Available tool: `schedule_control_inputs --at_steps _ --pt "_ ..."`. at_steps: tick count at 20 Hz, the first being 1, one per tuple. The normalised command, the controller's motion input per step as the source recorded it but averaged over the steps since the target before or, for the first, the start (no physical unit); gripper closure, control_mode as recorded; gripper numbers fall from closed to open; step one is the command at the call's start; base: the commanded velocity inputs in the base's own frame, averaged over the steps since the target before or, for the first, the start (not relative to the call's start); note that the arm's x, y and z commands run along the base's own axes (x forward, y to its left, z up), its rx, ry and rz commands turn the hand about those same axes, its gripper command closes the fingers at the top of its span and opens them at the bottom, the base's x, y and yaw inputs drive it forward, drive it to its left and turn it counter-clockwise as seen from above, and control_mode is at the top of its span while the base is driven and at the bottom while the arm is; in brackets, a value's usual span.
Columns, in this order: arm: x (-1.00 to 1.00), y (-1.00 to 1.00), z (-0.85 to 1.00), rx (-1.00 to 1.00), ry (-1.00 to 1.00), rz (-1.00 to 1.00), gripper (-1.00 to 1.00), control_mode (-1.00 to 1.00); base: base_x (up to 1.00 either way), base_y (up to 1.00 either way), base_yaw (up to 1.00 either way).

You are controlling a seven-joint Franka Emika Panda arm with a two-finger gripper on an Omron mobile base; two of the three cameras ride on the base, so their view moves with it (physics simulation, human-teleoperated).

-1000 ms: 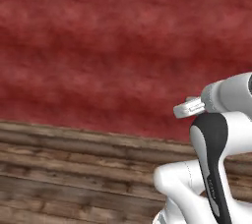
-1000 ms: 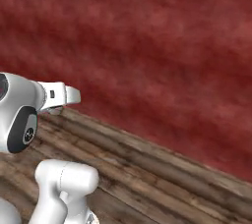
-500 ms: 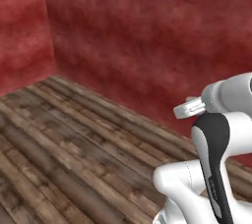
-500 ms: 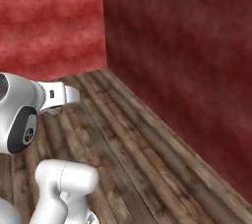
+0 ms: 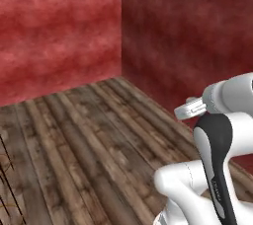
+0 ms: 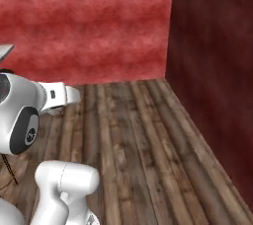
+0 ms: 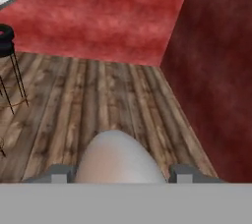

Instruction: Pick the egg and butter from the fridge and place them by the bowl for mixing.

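- A corner of two mottled dark-red walls [image 6: 168,26] above a brown wooden plank floor [image 6: 143,140] is being faced in both base views; fridge, butter and bowl are not being shown, so their places cannot be told.
- In the hand view a large pale greyish-tan rounded egg [image 7: 118,161] is being seen between the two grey finger tips of the two-finger gripper [image 7: 118,175]; it is judged as being held, though contact cannot be confirmed.
- One pick is judged done; placing by the bowl, and the butter, are being left outstanding.
- A black round-seated wire-legged stool [image 7: 7,41] is standing well left of the wall corner, beside a pale counter edge [image 7: 6,0].
- No obstruction is being observed near the corner.
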Motion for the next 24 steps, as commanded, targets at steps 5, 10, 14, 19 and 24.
schedule_control_inputs --at_steps 5,10,14,19,24 --pt "0.0 0.0 0.0 0.0 0.0 0.0 1.0 1.0 1.0 0.0 0.39" --pt "0.0 0.0 0.0 0.0 0.0 0.0 1.0 1.0 1.0 0.0 0.26" --pt "0.0 0.0 0.0 0.0 0.0 0.0 1.0 1.0 1.0 0.0 0.09" --pt "0.0 0.0 0.0 0.0 0.0 0.0 1.0 1.0 1.0 0.0 -0.06" --pt "0.0 0.0 0.0 0.0 0.0 0.0 1.0 1.0 1.0 0.0 -0.09"
